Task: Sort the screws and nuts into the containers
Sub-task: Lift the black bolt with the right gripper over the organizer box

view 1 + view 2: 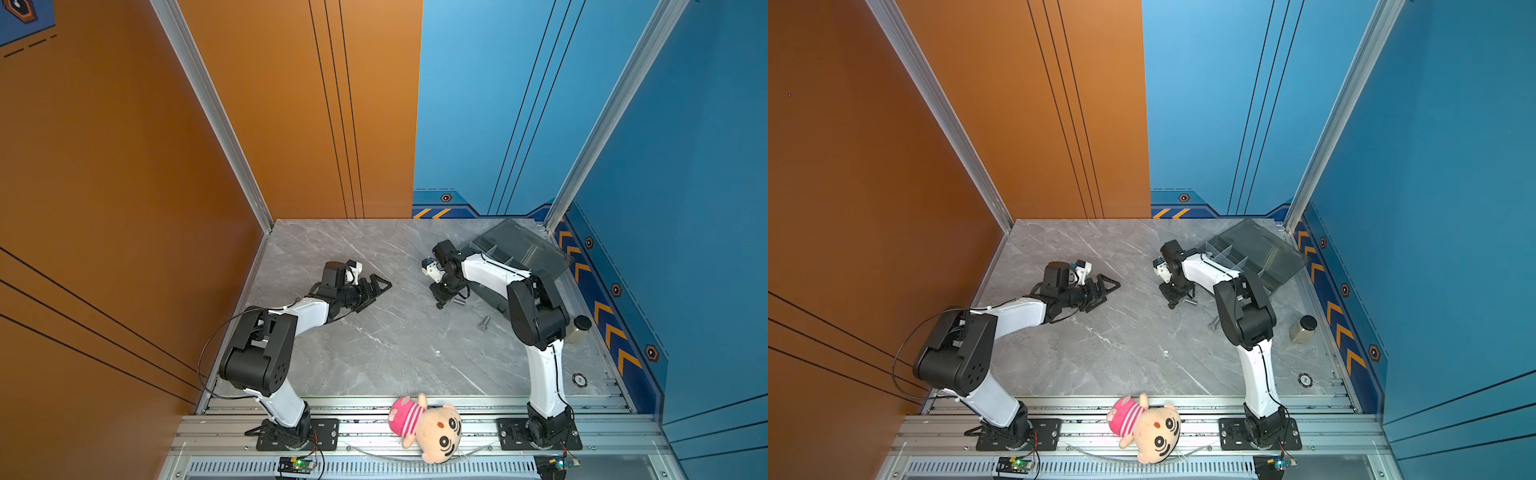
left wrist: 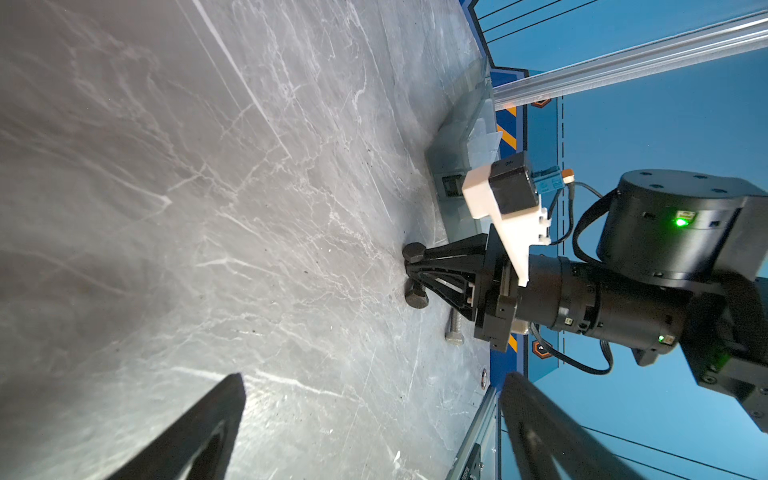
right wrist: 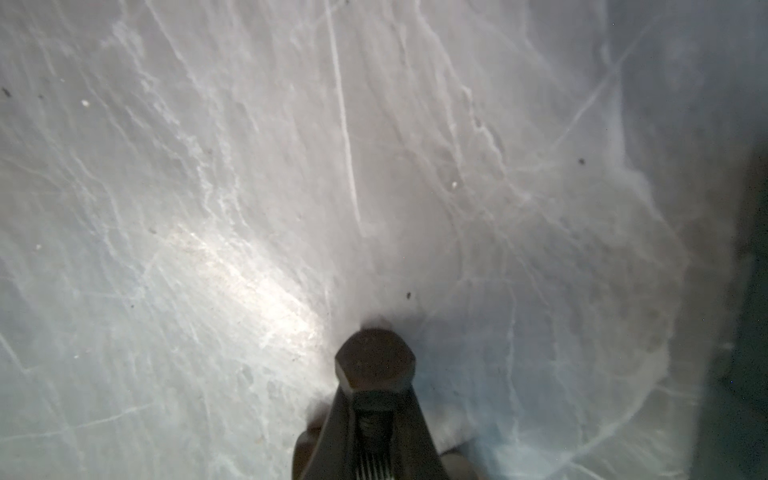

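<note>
In a top view the right end effector [image 1: 439, 304] is down on the tabletop [image 1: 374, 353] near the grey box [image 1: 523, 249]. A silver screw [image 1: 484, 323] lies loose to its right, and the left end effector [image 1: 384, 286] sits well apart.

The left wrist view shows that arm's fingers [image 2: 199, 432] spread wide, holding nothing. A second dark screw [image 2: 417, 297] lies just beside the right tips.

In the right wrist view the jaws pinch a black screw [image 3: 374, 361] just behind its head. A grip that shallow could let it twist free on the lift.

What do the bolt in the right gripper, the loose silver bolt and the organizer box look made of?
Held bolt, in the shut right gripper: dark matte metal, likely blackened steel; hex head, threads show. Silver bolt: bright, probably plated steel; it glints. Organizer box: smoky translucent plastic; dividers show through.
</note>
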You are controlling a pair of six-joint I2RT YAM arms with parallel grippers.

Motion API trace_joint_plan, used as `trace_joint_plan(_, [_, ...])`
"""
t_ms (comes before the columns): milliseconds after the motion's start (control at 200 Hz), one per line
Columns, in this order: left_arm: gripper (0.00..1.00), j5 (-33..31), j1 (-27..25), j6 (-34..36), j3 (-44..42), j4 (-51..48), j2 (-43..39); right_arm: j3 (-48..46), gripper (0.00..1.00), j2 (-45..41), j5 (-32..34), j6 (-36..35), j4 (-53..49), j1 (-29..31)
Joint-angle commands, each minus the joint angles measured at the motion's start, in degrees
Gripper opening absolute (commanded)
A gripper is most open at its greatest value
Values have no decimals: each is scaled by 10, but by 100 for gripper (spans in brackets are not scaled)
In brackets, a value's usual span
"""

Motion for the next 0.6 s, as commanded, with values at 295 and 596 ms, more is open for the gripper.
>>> trace_joint_plan(295, [98,1,-2,11,8,-2,-3,-43,0,-133,-179,75,71,-100])
trace_joint_plan(596, [98,2,-2,9,6,1,-1,-63,0,-167,-76,165,94,-154])
